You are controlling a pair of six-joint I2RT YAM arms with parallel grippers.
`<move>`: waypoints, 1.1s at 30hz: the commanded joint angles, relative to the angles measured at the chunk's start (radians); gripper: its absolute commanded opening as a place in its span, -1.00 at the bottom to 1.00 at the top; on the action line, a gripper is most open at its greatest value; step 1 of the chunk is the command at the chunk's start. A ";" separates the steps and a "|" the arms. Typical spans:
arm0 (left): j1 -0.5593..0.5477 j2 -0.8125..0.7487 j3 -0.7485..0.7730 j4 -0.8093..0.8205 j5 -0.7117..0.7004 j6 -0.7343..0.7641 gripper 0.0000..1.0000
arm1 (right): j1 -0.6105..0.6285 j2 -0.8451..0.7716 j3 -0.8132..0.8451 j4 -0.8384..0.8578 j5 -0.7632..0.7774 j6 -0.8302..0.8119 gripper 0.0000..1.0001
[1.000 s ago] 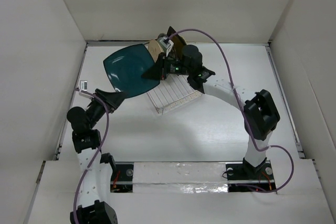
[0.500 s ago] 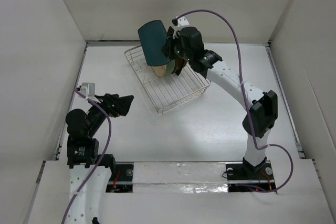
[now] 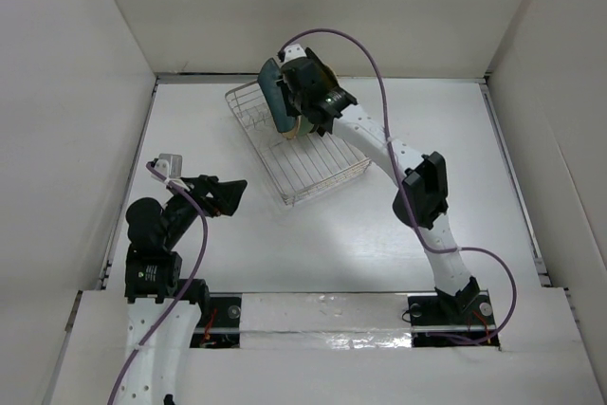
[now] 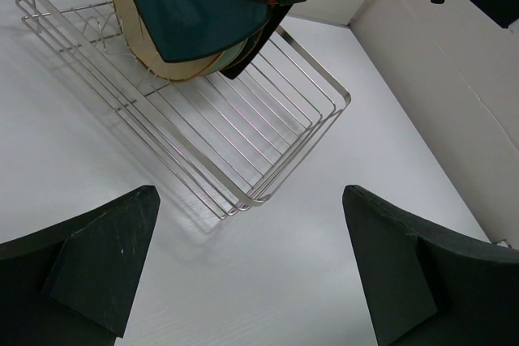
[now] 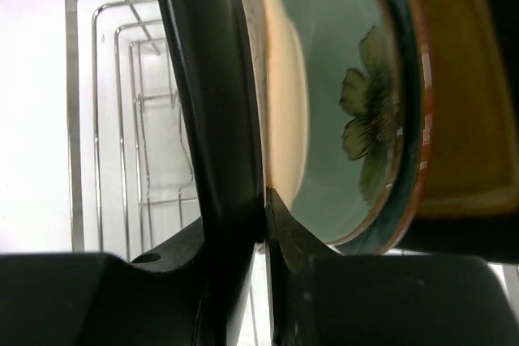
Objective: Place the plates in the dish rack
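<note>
Right wrist: four plates (image 5: 285,103); right claw (image 5: 247,228) grips teal plate (image 5: 212,79), left claw (image 4: 247,216) gapes.

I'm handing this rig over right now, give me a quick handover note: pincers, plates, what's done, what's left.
Left pincer: open, empty, hovering over the table beside the dish rack.
Right pincer: shut on the teal plate, held on edge over the rack's far end.
Standing in the rack next to it: cream plate, pale green plate, amber plate.
Done: at least three plates racked.
Left: seat and release the teal plate; whether more plates stand behind cannot be told.
</note>
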 commanded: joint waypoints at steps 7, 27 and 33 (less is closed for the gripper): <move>-0.005 -0.020 -0.008 0.067 0.023 0.013 0.93 | 0.035 0.007 0.102 0.066 0.037 -0.022 -1.00; -0.005 -0.013 -0.012 0.068 0.011 0.009 0.93 | 0.082 0.054 0.116 0.086 0.014 0.004 -0.43; -0.005 -0.014 -0.012 0.067 0.000 0.009 0.93 | 0.082 -0.016 0.038 0.159 -0.008 0.007 0.11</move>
